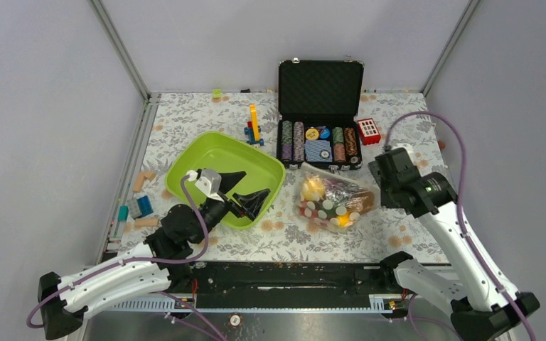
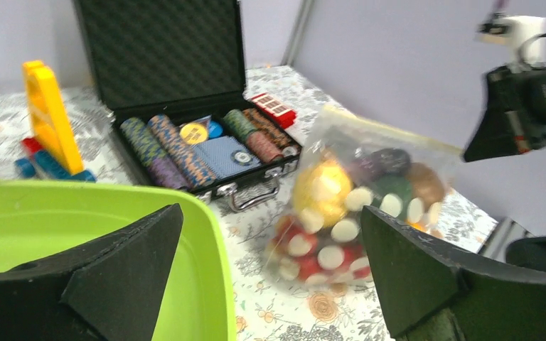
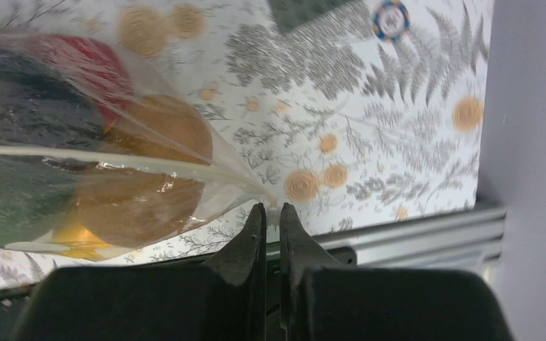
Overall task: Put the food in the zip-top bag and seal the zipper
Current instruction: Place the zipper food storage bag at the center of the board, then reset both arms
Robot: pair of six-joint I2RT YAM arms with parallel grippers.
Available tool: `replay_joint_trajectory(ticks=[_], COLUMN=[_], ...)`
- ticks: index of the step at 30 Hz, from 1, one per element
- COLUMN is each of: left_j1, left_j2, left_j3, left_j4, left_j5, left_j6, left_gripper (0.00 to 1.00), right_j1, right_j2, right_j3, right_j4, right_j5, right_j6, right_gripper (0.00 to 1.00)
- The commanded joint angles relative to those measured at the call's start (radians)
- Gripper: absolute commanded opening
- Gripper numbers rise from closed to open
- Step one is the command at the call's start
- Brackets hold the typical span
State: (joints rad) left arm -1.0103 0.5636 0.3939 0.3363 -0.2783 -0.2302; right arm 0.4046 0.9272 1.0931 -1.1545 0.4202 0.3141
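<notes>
Beside green tray (image 1: 212,152), zip-top bag (image 1: 334,199), right gripper (image 3: 271,210) pinching corner

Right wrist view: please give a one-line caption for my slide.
Right gripper shut on a corner of the zip-top bag holding the food, floral table behind.

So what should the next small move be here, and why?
Probably swing the open left pincer from over the green tray toward the top edge of the zip-top bag. The food sits inside it, and the right pincer is shut on one corner, steadying it, while the left holds nothing. Whether the zipper is already closed can't be told.
</notes>
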Motion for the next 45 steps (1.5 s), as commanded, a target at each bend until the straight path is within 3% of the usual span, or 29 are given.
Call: replay_joint_trajectory(ticks=[1, 6, 11, 18, 21, 23, 24, 29, 34, 40, 45], left_j1=[0.002, 0.004, 0.034, 0.18, 0.22, 0.243, 0.254, 0.297, 0.307, 0.308, 0.309], left_j2=[0.045, 0.106, 0.098, 0.083, 0.086, 0.086, 0.087, 0.089, 0.09, 0.1, 0.062], left_j3=[0.076, 0.124, 0.126, 0.138, 0.138, 0.145, 0.152, 0.201, 0.252, 0.343, 0.421], left_j4=[-0.081, -0.158, -0.242, -0.373, -0.403, -0.438, -0.457, -0.593, -0.671, -0.811, -0.939], left_j5=[-0.161, -0.271, -0.534, -0.494, -0.512, -0.524, -0.539, -0.612, -0.637, -0.664, -0.706], left_j6=[-0.072, -0.12, -0.253, -0.381, -0.427, -0.445, -0.454, -0.527, -0.542, -0.567, -0.576], left_gripper=[0.99, 0.99, 0.99, 0.99, 0.99, 0.99, 0.99, 0.99, 0.99, 0.99, 0.99], right_j1=[-0.17, -0.378, -0.61, -0.754, -0.784, -0.795, -0.798, -0.799, -0.799, -0.799, -0.799], right_j2=[-0.038, 0.057, 0.187, 0.231, 0.217, 0.213, 0.211, 0.173, 0.049, -0.216, -0.357], right_j3=[-0.016, -0.095, -0.154, -0.196, -0.197, -0.186, -0.18, -0.13, -0.043, -0.123, -0.213], right_j4=[-0.05, 0.0, 0.036, 0.093, 0.091, 0.081, 0.077, 0.045, 0.085, 0.442, 0.584], right_j5=[0.078, -0.023, 0.101, 0.166, 0.206, 0.238, 0.247, 0.306, 0.229, -0.229, -0.294], right_j6=[0.179, 0.196, 0.282, 0.344, 0.355, 0.364, 0.368, 0.349, 0.248, 0.096, 0.107], right_gripper=[0.0, 0.0, 0.04, 0.08, 0.14, 0.27, 0.42, 0.97, 1.0, 1.0, 1.0])
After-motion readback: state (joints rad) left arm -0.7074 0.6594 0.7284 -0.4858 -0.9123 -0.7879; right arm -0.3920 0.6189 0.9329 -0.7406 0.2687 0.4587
